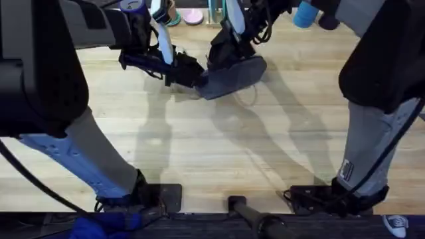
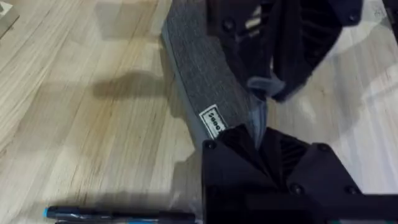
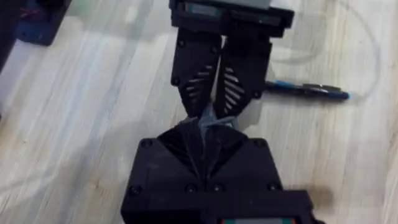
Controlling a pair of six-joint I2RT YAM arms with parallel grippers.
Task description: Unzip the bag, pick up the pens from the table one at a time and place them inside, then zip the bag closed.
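I have both grippers, left (image 1: 196, 76) and right (image 1: 219, 61), pinched on the bag (image 1: 232, 74); its long axis runs away from them to the right, with open table (image 1: 219, 146) nearer the bases.

The pale plank worktop (image 1: 219, 146) carries a grey-blue fabric pouch (image 1: 232, 76) toward its far side, with a black pen (image 2: 118, 215) lying near it.

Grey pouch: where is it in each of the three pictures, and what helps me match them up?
Overhead: the grey pouch lies upper middle, reaching right from where the left gripper and the right gripper meet.
Left wrist: a broad grey curve with a white label, from top to centre.
Right wrist: a grey sliver at centre, pinched by both grippers.
Shared landmark: the two black grippers meeting at the pouch's end.
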